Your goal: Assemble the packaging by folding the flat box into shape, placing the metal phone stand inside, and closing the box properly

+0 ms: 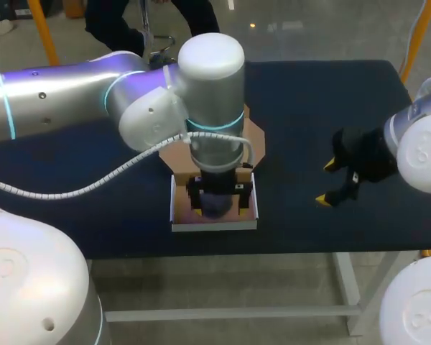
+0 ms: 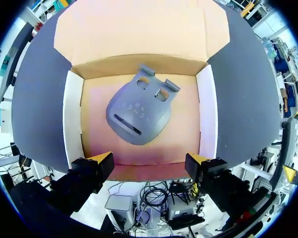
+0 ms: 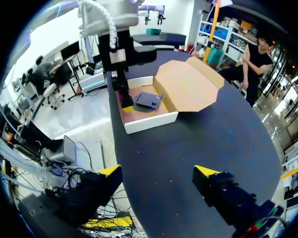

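phone stand in box, partly hidden from head view | left pincer spread, empty | right pincer spread, empty

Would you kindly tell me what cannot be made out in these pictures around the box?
Head view: the phone stand is partly hidden beneath the left arm, which also covers much of the box lid.
Left wrist view: the lid's far end is cut off by the edge.
Right wrist view: the stand's details are too small to tell.
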Robot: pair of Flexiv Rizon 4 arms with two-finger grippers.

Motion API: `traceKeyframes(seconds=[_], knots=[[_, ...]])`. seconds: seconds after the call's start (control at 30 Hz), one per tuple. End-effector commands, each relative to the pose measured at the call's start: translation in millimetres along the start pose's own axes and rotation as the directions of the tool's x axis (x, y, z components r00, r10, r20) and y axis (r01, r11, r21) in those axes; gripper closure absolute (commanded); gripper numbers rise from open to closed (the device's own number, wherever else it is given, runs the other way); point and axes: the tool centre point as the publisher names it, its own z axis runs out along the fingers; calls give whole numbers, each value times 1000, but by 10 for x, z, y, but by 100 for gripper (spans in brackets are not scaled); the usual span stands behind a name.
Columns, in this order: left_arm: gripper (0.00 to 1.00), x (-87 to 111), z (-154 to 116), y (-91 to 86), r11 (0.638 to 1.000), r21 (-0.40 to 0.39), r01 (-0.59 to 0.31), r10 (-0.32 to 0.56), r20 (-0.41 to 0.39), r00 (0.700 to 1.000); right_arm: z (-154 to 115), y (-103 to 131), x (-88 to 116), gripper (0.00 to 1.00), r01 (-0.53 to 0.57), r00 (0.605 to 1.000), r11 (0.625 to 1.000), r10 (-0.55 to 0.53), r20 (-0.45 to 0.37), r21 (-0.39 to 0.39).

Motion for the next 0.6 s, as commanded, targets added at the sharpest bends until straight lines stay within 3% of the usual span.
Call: traceKeyframes(seconds=[0.03,0.3,0.6], knots=[[0,-273,-356,125,991,86,-103,112,-110,988,-15,-8,-7,0,1,1000,1000,-1,-5,-4],[0,-494,-684,86,949,171,-265,295,-188,937,-15,-8,-7,0,1,1000,1000,-1,-5,-4],[0,-716,-880,-54,874,247,-419,474,-236,849,-15,-8,-7,0,1,1000,1000,-1,-5,-4]])
